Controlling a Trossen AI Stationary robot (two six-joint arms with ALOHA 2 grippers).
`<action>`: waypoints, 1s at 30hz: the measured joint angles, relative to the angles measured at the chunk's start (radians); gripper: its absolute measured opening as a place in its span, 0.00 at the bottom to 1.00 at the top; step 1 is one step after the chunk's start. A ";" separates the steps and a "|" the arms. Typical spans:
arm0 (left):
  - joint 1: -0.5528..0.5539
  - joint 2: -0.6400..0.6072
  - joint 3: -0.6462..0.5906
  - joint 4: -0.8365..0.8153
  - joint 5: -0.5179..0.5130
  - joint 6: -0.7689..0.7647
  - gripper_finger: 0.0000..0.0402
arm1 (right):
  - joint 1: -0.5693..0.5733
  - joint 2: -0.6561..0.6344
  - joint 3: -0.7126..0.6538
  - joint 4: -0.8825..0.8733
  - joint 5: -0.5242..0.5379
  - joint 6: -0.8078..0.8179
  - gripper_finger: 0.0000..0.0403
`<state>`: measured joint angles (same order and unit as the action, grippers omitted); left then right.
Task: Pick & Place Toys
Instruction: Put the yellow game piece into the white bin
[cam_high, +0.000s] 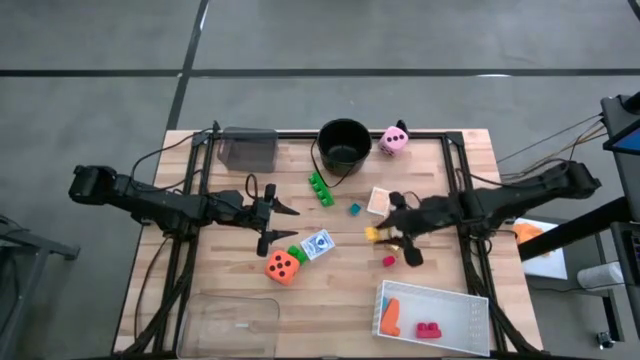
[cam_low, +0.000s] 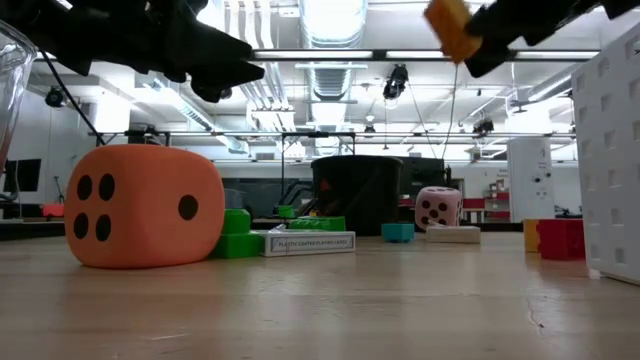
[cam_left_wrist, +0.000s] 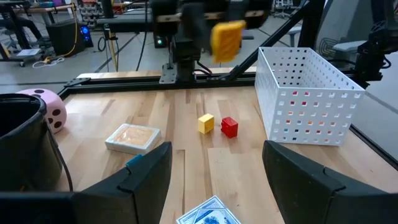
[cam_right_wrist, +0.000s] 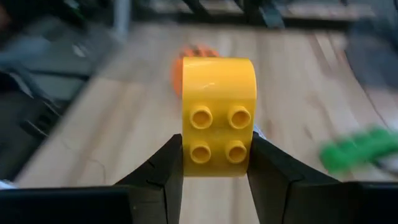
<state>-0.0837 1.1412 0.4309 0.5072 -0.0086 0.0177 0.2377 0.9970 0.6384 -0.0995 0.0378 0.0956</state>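
Note:
My right gripper (cam_right_wrist: 217, 163) is shut on a yellow studded brick (cam_right_wrist: 217, 112), held high above the table's middle right (cam_high: 372, 233); it also shows in the low view (cam_low: 452, 28). My left gripper (cam_left_wrist: 217, 186) is open and empty above the table's middle left (cam_high: 278, 214). An orange die (cam_high: 282, 266), a green brick (cam_high: 297, 254) and a card pack (cam_high: 318, 244) lie below it. A pink die (cam_high: 394, 139) sits at the far edge. A small red cube (cam_left_wrist: 229, 127) and a yellow cube (cam_left_wrist: 206, 123) rest on the table under my right gripper. My right gripper pinches the yellow brick by its two opposite side walls (cam_right_wrist: 186, 155) between its two fingers, at the brick's end nearest the wrist. The fingers come from the table's right. The studded face looks toward the wrist camera. The brick is lifted clear of the table.
A black bucket (cam_high: 343, 143) stands at the far middle. A white perforated tray (cam_high: 470, 300) holding an orange and a red brick is at the near right. A clear tray (cam_high: 230, 325) is at the near left and a clear box (cam_high: 247, 148) at the far left. A long green brick (cam_high: 320, 188), a small blue brick (cam_high: 354, 209) and a flat card box (cam_high: 379, 201) lie mid-table.

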 joint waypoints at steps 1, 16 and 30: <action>0.000 0.000 0.000 0.000 0.000 0.000 0.63 | 0.020 -0.004 -0.029 0.066 -0.007 -0.002 0.33; 0.000 0.000 0.000 -0.003 0.000 -0.001 0.63 | 0.336 -0.002 -0.143 0.300 -0.136 0.236 0.33; 0.000 0.000 -0.011 -0.004 -0.002 -0.008 0.63 | 0.493 0.120 -0.028 -0.012 -0.106 0.644 0.33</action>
<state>-0.0834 1.1416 0.4202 0.5030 -0.0102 0.0096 0.7307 1.1166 0.6100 -0.1118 -0.0685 0.7395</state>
